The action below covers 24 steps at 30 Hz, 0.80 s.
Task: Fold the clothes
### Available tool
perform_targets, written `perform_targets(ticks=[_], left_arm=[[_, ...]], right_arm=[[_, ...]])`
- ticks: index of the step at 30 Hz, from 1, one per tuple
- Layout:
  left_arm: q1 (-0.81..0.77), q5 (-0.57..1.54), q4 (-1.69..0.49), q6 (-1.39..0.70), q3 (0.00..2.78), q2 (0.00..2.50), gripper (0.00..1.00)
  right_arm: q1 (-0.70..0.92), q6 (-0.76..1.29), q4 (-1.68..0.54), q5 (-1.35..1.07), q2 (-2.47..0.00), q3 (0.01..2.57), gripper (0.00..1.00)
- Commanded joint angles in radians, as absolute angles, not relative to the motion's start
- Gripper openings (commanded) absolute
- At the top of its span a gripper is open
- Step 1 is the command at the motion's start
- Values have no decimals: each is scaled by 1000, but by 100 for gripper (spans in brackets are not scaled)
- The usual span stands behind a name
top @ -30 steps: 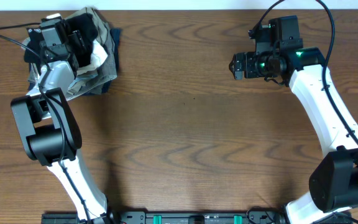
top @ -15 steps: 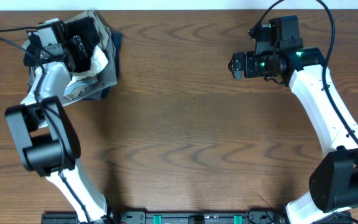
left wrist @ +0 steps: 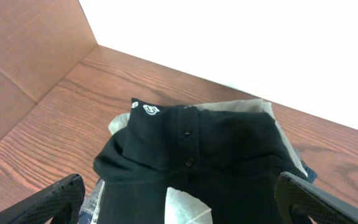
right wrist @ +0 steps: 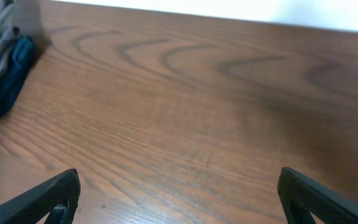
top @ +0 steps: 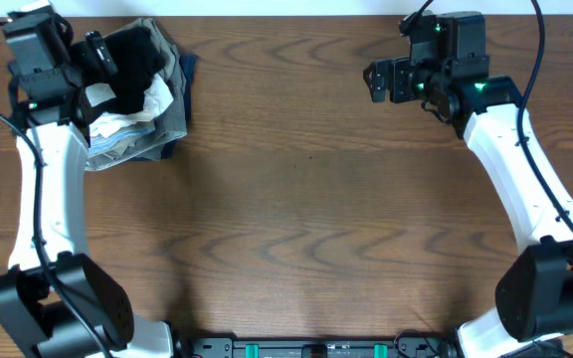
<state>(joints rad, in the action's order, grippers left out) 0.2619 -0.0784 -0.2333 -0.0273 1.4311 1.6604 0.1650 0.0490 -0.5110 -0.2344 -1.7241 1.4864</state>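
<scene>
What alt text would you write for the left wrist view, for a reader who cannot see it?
A black garment with a small white logo and buttons lies on a stack of lighter clothes on a wooden table. The open left claw frames the bottom edge, holding nothing.

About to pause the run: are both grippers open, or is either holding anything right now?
Left gripper: open, empty, over the black garment.
Right gripper: open, empty, over the table.

Looks like a robotics lab to me: cabled robot arms at a wood-grain table, plain white wall.
</scene>
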Motion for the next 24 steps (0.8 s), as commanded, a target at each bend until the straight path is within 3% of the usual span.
perform_targets(ticks=[1,10,19,24], left_arm=[[269,-79,-247,-39,1431,1679,98],[269,-79,-247,-39,1431,1679,98],[269,-79,-247,-39,1431,1679,98],[269,-79,-247,-39,1431,1679,98]], right_arm=[[171,17,-509,-236,-1628,1487,99],[171,33,-517,-244,-1408,1487,99],[171,32,-522,-243,-1339,1487,99],[170,39,-680,-234,-1340,1486,99]])
